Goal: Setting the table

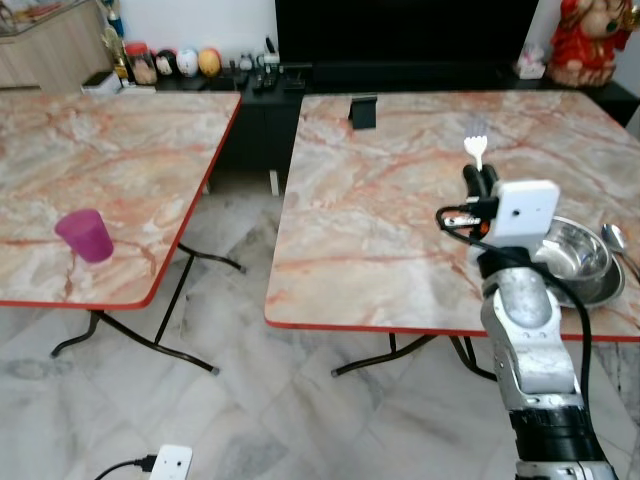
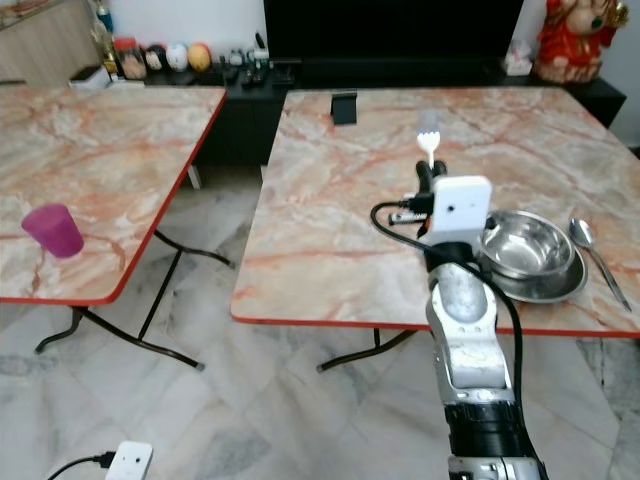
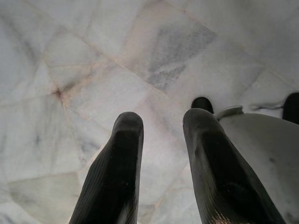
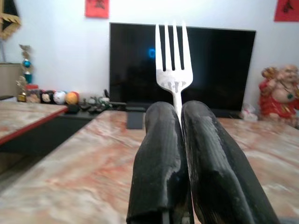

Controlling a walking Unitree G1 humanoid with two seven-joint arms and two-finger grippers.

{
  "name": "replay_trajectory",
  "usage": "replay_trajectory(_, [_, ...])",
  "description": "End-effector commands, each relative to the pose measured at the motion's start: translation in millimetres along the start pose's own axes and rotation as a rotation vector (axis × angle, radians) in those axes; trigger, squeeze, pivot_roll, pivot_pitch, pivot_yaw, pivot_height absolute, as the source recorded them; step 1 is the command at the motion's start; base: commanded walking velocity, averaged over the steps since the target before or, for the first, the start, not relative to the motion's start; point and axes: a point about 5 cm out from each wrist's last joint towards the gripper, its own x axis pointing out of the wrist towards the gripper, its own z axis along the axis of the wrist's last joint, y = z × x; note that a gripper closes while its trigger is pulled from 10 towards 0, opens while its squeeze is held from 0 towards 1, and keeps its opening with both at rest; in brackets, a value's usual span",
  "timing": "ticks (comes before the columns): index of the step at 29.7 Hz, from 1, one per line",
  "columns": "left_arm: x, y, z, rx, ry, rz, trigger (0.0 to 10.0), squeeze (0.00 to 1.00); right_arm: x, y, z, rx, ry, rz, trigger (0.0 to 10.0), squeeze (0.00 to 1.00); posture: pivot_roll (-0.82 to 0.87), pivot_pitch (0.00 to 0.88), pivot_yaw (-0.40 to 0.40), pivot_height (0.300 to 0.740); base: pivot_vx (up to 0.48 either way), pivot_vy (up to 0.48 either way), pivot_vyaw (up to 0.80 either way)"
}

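While the right claw [image 4: 180, 140] pinches a silver fork [image 4: 173, 65], its tines stand upright above the fingertips.

The fork looks like shiny metal, four slim tines on a thin neck clamped between two ribbed black fingers [image 4: 161, 158] pressed tight on it. Claw and fork are raised over a glossy pink-veined marble table [image 1: 380, 210] with a red edge. Just right of the claw sits a round steel bowl [image 1: 578, 255], a metal spoon [image 1: 618, 240] beyond it. The left claw [image 3: 161, 158] hangs over pale marble floor tiles [image 3: 93, 70], fingers slightly apart.
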Motion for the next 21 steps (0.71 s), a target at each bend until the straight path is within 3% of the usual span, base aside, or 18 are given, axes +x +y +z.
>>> replay_trajectory(1, [-0.1, -3.9, -2.3, 0.018, 0.008, -0.010, 10.0, 0.00, 1.4, -5.5, 2.5, -0.009, 0.000, -0.013, 10.0, 0.00, -0.07, 0.000, 0.022, 0.736, 0.000, -0.480, 0.00])
replay_trajectory(4, [-0.1, -3.9, -2.1, 0.015, 0.007, -0.010, 10.0, 0.00, 1.8, -6.3, 1.7, -0.013, 0.006, -0.015, 10.0, 0.00, -0.07, 0.000, 0.023, 0.736, 0.000, -0.480, 0.00])
replay_trajectory(12, [0.1, -3.7, -1.4, 0.011, 0.006, -0.009, 10.0, 0.00, 1.2, -8.0, 1.1, -0.016, 0.015, -0.017, 10.0, 0.00, -0.08, 0.000, 0.024, 0.736, 0.000, 0.000, 0.00])
replay_trajectory(21, [0.3, -3.3, -0.3, 0.012, 0.005, -0.009, 10.0, 0.00, 1.4, -11.1, -2.9, -0.025, 0.046, -0.028, 10.0, 0.00, -0.07, 0.000, 0.024, 0.736, 0.000, -0.480, 0.00])
